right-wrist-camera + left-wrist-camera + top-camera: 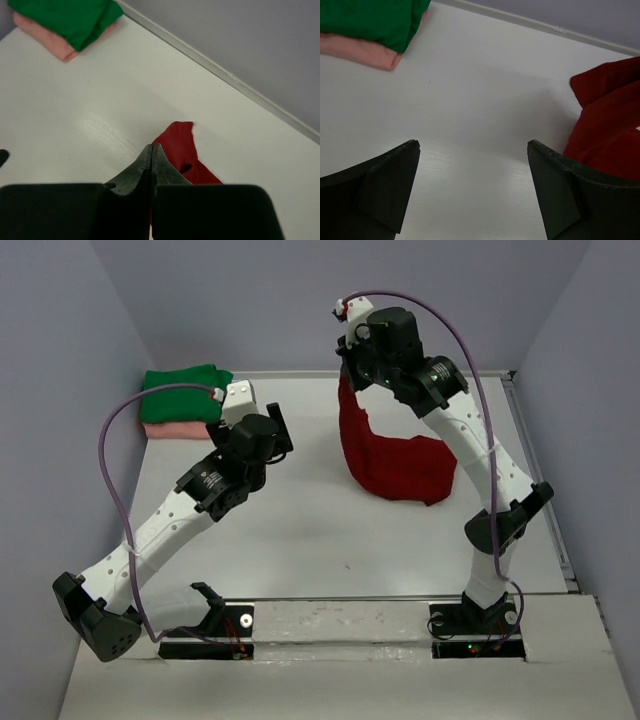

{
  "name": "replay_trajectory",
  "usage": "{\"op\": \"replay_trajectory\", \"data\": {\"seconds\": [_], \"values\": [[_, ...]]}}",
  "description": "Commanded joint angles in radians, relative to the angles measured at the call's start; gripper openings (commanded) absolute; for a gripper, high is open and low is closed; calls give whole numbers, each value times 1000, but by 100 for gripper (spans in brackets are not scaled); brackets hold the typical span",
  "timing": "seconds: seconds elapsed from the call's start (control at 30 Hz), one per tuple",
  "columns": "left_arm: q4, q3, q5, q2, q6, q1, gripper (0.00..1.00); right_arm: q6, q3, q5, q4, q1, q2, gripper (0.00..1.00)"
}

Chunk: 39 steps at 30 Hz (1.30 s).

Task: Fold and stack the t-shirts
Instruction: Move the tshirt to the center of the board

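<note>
Far-left corner of the bench [300, 540]: two of the t-shirts sit folded in a stack, the green t-shirt [185, 388] on top of the pink t-shirt [172, 430]. Only a strip of pink peeks out along the near side.

Next over, the left tool [283, 432] hangs above the bench just right of that stack, closer to the far edge than the near one. Its fingers [385, 190] are spread wide. From the left wrist cam it's just bare white bench between them, with the stack off at the upper left and red cloth at the right edge of that view. It's touching neither one.

Then the dark red t-shirt [400, 465], right of the middle and toward the far edge. This one's not folded. Most of it lies bunched on the bench, but one end is pulled up off the surface into a tall strip that runs up to the right tool [151, 150]. That tool is up high by the far edge with its fingers pressed tight together, pinching the top of the red cloth. In the right wrist cam the red fabric hangs right under the closed tips. How much cloth is actually caught in there, I can't tell. The red shirt and the stack are well apart, with the left tool between them.
</note>
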Motion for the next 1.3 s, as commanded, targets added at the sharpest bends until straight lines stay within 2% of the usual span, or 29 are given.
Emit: {"op": "replay_trajectory", "data": {"seconds": [0.0, 0.2, 0.27, 0.3, 0.33, 0.37, 0.43, 0.5, 0.63, 0.7, 0.77, 0.8, 0.83, 0.87, 0.93, 1.0, 1.03, 1.07, 1.1, 1.13, 1.17, 1.2, 1.27], "values": [[9, 25, -59, -51, -26, -6, 98, 27, 304, -162, 69, 75, -131, 0], [-36, 22, -89, -40, -64, -6, 98, 215, 303, -529, 173, 107, -208, 0], [-64, 31, -141, -33, -109, -6, 93, 245, 324, -574, 172, 118, -202, 0], [-128, 63, -176, -26, -138, -6, 90, 252, 324, -601, 172, 127, -201, 0], [-176, 89, -266, -14, -181, -6, 86, 256, 318, -614, 170, 139, -200, 0], [-210, 142, -311, -10, -249, -6, 85, 253, 312, -599, 154, 151, -202, 0], [-260, 189, -419, -8, -276, -6, 85, 204, 314, -545, 121, 216, -196, 0], [-279, 270, -525, -5, -256, -4, 86, 172, 318, -433, 79, 262, -196, 0], [-337, 419, -709, 26, -209, 2, 86, 130, 332, -342, 25, 313, -171, 0], [-327, 477, -762, 33, -152, 18, 87, 115, 331, -306, 6, 342, -153, 0], [-217, 485, -814, 15, 16, 66, 89, 80, 314, -276, 5, 372, -136, 0], [-25, 445, -810, -2, 226, 92, 89, 71, 312, -238, 2, 407, -112, 0], [88, 415, -804, -20, 228, 121, 90, 61, 317, -218, -1, 426, -95, 0], [285, 346, -799, -55, 420, 167, 91, 40, 334, -188, -11, 443, -76, 0], [432, 296, -811, -72, 637, 195, 91, 26, 367, -154, -21, 486, -14, 0], [496, 285, -826, -50, 705, 218, 91, 15, 398, -152, -24, 495, 20, 0], [464, 294, -831, -11, 707, 220, 91, 15, 397, -147, -21, 504, 37, 0], [413, 331, -828, 7, 630, 220, 92, 9, 390, -123, -17, 504, 40, 0], [174, 369, -754, 26, 526, 220, 92, 0, 369, -12, -14, 504, 43, 0], [-33, 429, -677, 47, 344, 223, 92, -9, 351, 57, -12, 504, 42, 0], [-194, 533, -587, 99, 66, 280, 92, -43, 328, 234, 2, 504, 37, 0], [-277, 540, -520, 116, 48, 281, 92, -63, 303, 324, 6, 504, 36, 0], [-284, 511, -445, 130, 47, 292, 92, -101, 265, 484, 11, 474, 46, 0]]}}
